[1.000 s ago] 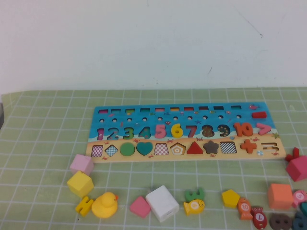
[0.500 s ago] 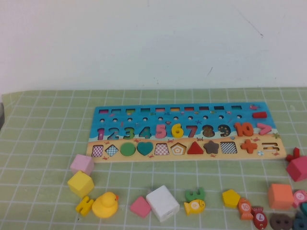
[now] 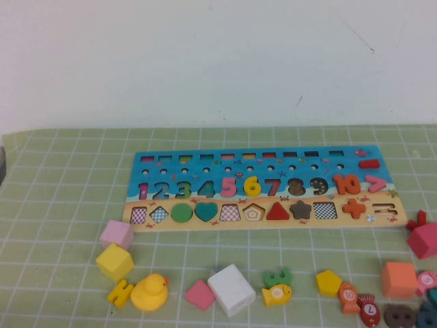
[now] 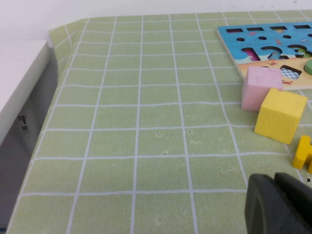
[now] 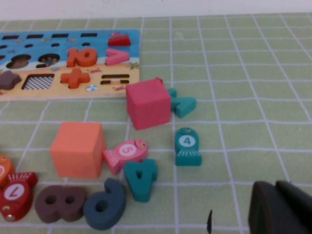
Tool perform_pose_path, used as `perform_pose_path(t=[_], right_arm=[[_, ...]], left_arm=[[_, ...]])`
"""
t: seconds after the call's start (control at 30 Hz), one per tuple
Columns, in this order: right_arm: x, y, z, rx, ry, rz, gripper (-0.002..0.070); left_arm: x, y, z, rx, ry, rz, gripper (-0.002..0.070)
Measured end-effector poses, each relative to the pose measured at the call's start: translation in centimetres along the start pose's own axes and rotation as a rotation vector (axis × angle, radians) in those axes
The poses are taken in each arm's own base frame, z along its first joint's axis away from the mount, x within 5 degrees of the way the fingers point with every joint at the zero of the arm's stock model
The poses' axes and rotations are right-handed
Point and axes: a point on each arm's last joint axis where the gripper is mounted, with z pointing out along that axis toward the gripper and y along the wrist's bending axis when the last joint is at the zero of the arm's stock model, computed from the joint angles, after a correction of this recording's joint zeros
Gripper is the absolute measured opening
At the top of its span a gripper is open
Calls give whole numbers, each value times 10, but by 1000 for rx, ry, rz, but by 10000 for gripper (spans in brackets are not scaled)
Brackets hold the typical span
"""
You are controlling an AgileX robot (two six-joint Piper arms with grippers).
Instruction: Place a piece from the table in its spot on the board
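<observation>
Long blue-and-tan wooden puzzle board (image 3: 266, 188), frame centre, bright-yellow wooden numeral 6 (image 3: 252, 185) seated in its row; left pincer (image 4: 280, 204) and right pincer (image 5: 282, 207) both closed, empty, low over the table (image 3: 68, 205); risk: mistaking a loose yellow block for the piece.

The puzzle board (image 3: 263, 188) is lying flat on the desk (image 3: 68, 178), which is wearing a green checked cloth. The yellow numeral 6 (image 3: 252, 185) is sitting in the board's number row between the pink 5 (image 3: 228, 185) and the red 7 (image 3: 272, 186). Loose pieces are lying near the desk's front edge: a yellow duck (image 3: 149, 292), a white cube (image 3: 231, 289), a yellow fish (image 3: 276, 294) and a yellow pentagon block (image 3: 328, 282). No arm or jaws are showing here.
</observation>
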Motion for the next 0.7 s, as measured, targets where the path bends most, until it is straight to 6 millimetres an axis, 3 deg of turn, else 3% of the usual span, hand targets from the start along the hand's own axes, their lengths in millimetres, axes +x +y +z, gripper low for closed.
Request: perform_pose_path(t=[0.7], right_arm=[[0,-1,0,25,0,53,-1]], left_arm=[[0,0,0,0,0,0,-2]])
